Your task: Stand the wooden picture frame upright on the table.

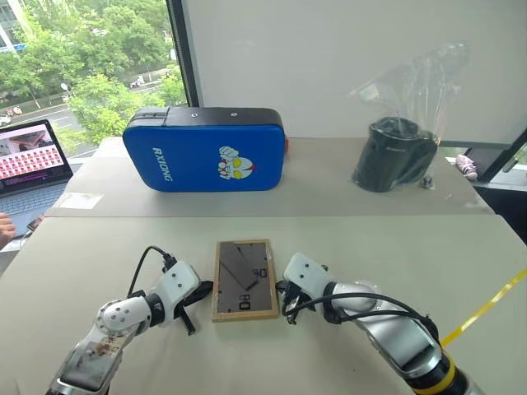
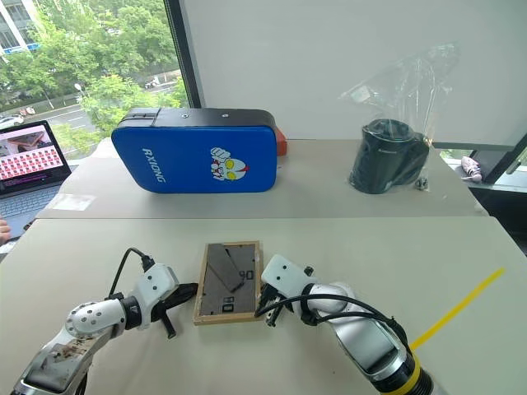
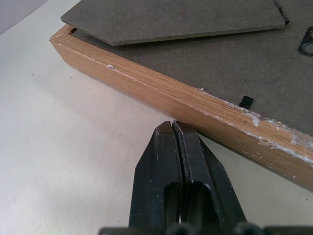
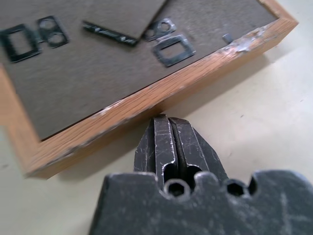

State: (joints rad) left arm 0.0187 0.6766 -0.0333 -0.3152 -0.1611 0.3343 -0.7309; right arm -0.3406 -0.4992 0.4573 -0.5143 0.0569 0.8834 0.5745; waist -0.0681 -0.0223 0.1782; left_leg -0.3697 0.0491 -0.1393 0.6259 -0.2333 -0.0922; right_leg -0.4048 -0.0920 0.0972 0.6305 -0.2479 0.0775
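The wooden picture frame (image 1: 244, 280) lies flat on the table (image 1: 412, 247), dark grey-brown back up, its fold-out stand (image 3: 171, 19) lying against the back. My left gripper (image 1: 204, 288) is shut, its tips right at the frame's left edge; the left wrist view shows the closed fingers (image 3: 172, 147) meeting the wood rail (image 3: 161, 95). My right gripper (image 1: 285, 290) is shut too, tips at the frame's right edge, with the closed fingers (image 4: 168, 142) against the light-wood rail (image 4: 146, 100). Neither gripper holds anything.
A big blue padded case (image 1: 206, 148) stands at the back of the table. A black cylinder in a clear plastic bag (image 1: 395, 152) sits at the back right. A laptop (image 1: 29, 164) is at the far left. Yellow tape (image 1: 486, 306) crosses the right side.
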